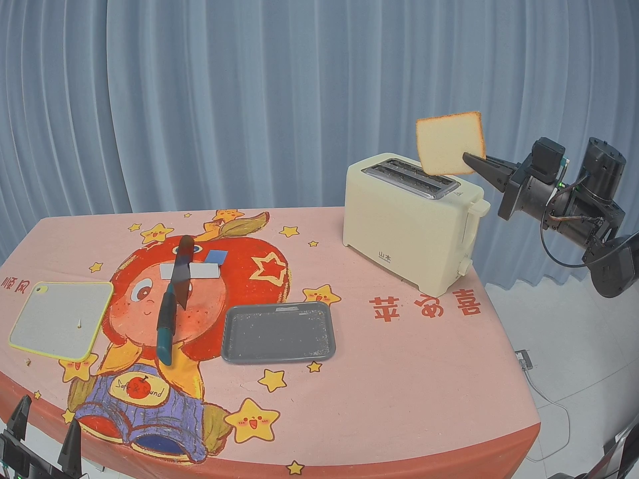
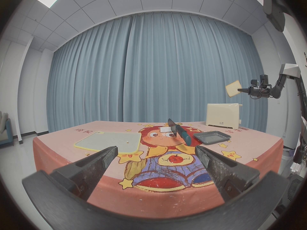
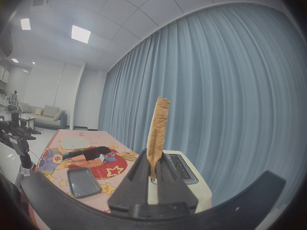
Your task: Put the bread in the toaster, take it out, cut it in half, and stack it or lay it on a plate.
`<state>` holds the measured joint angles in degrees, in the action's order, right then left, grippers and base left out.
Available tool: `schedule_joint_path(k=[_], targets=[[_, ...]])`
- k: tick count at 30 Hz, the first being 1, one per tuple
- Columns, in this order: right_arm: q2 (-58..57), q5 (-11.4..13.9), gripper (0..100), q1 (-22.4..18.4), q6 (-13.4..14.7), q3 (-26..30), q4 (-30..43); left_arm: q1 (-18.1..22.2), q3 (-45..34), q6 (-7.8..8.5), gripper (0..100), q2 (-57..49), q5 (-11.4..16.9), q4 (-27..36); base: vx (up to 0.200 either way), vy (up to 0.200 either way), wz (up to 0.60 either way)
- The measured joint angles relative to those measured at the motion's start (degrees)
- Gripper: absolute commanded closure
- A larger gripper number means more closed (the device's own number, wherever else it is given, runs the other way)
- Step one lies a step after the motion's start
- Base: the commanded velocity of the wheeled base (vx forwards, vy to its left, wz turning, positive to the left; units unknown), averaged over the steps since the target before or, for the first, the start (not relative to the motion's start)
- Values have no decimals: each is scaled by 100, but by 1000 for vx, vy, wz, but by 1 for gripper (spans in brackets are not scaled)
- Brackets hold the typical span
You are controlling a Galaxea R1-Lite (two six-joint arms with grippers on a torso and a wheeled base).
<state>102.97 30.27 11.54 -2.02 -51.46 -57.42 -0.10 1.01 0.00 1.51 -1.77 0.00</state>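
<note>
The right pincer (image 1: 474, 159) is clamped on one edge of the bread (image 1: 450, 142), held upright in the air above the toaster (image 1: 406, 227), while the left pincer (image 2: 156, 151) sits with fingers apart beside the worktop (image 1: 399, 367).

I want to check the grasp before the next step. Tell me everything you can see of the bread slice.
The bread slice is a whole, uncut square with a pale face and an orange-brown crust. It hangs in the air above the toaster, clear of its slots, upright on edge and slightly tilted. The right gripper pinches it near a lower corner; nothing else touches it.
</note>
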Motion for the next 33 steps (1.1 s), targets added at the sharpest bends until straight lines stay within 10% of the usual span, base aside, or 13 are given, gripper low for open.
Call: schedule_joint_path(k=[10,33], targets=[[59,486,100,-196,-277,-549,881,0,0,-16,0,0,-15,0,60,0,0],[11,610,100,-380,-649,-783,1899,0,0,-5,0,0,2,0,0,0,0]])
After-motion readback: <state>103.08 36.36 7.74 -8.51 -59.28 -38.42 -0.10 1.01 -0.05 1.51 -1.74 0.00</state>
